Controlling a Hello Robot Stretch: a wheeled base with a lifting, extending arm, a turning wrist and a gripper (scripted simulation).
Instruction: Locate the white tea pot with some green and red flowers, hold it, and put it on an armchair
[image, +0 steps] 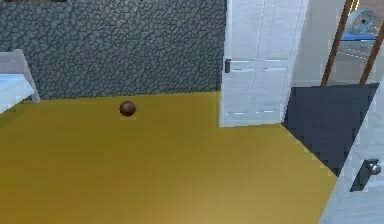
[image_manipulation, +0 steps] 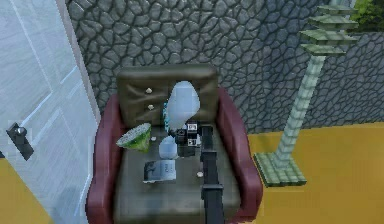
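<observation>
I judged the job nearly done: a pale white pot-like thing (image_manipulation: 181, 102), likely the tea pot, was at the gripper (image_manipulation: 176, 133) before the armchair (image_manipulation: 240, 150) backrest, but I could not tell whether it was held or resting there, nor the gripper's state.

This is a room in a home, with a yellow floor (image: 160, 170), a grey stone-patterned wall (image: 120, 50), white panelled doors (image: 258, 60) and a small brown ball (image: 127, 108) on the floor. A red-and-brown armchair (image_manipulation: 150, 85) stands against the wall, a tall pale plant pedestal (image_manipulation: 300, 110) to its right.
</observation>
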